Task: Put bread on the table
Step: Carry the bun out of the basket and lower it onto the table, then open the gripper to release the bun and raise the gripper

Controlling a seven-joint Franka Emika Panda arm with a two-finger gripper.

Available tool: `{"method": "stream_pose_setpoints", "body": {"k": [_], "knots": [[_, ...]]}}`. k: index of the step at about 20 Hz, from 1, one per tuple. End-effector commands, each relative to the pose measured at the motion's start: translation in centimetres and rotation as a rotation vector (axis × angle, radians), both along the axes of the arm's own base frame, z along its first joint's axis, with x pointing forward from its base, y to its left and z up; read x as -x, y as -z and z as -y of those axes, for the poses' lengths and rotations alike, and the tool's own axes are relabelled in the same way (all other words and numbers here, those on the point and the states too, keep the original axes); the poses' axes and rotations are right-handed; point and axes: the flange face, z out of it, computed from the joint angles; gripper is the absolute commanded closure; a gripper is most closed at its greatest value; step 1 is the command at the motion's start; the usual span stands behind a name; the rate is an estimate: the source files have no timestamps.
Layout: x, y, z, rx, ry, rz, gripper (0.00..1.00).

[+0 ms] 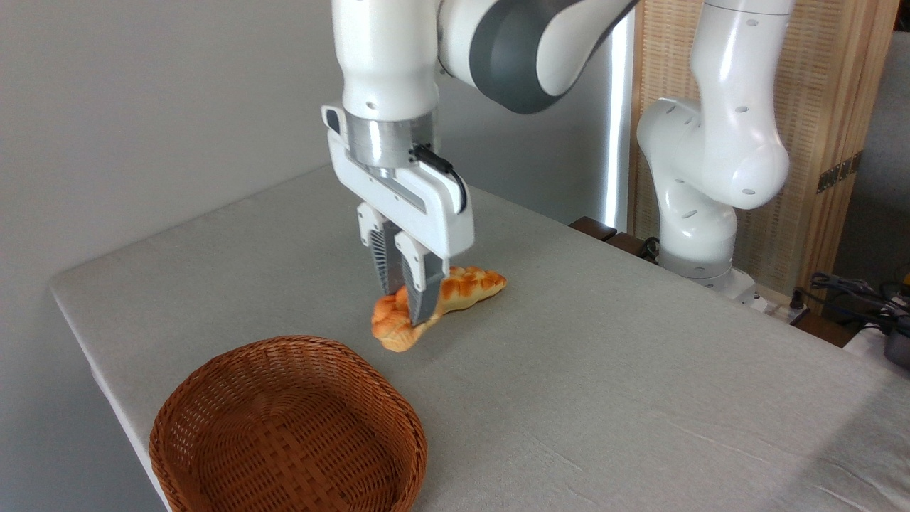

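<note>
The bread [392, 327], a small golden-orange knotted bun, hangs pinched in my gripper [408, 307], which is shut on it. It is held above the grey cloth table [604, 370], right of and beyond the wicker basket [288, 430]. The bun sits in front of the long braided loaf [470, 286], partly covering it. Whether the bun touches the cloth I cannot tell. The fingers [419, 295] hide the bun's right side.
The brown wicker basket stands at the table's front left corner with nothing in it. The braided loaf lies on the cloth just behind my gripper. The arm's white base [700, 235] stands at the table's far right edge, with cables [853, 291] beyond.
</note>
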Motion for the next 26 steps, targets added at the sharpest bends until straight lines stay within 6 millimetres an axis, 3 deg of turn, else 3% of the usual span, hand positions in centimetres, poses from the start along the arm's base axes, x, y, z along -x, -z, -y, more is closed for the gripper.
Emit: {"method": "stream_pose_setpoints", "body": {"k": [1, 2, 4, 5, 7, 9, 20, 26], "knots": [[1.5, 1.9, -0.4, -0.005, 0.050, -0.034, 0.54], [1.6, 2.1, -0.5, -0.004, 0.051, -0.035, 0.49], [1.5, 2.9, -0.6, -0.006, 0.048, -0.043, 0.29], [1.4, 3.2, -0.6, -0.010, 0.048, -0.046, 0.14], [1.2, 3.5, -0.6, -0.011, 0.046, -0.047, 0.04], [1.0, 3.9, -0.4, -0.015, 0.049, -0.051, 0.00], [0.7, 4.5, 0.0, -0.020, 0.055, -0.049, 0.00], [0.0, 2.6, 0.5, -0.020, 0.060, 0.015, 0.00]]}}
